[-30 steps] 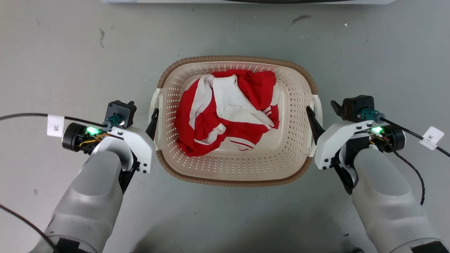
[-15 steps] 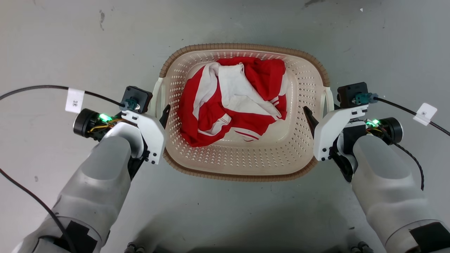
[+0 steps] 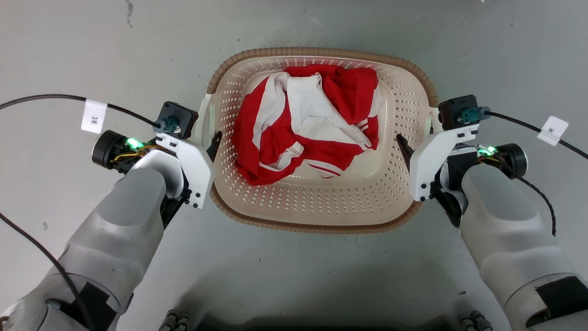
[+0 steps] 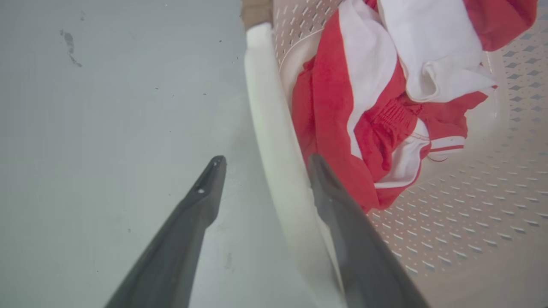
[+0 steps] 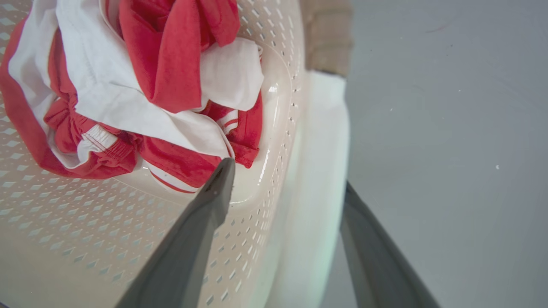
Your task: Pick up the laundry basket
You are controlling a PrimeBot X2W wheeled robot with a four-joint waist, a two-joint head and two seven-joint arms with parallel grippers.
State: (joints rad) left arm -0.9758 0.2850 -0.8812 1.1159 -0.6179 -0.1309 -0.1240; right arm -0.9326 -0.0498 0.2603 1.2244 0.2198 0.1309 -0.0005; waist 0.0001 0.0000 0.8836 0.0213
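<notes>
Bare workroom, scuffed grey floor, laundry basket

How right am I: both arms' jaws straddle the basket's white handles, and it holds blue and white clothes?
The clothes in the laundry basket are red and white, not blue; the head view shows it. The jaws do straddle the white handles.

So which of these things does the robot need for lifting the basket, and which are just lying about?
Part of the job: laundry basket; left handle; right handle; left gripper and right gripper, each open astride a handle.

Just lying about: red and white clothes in the basket; grey floor; tagged cables.
</notes>
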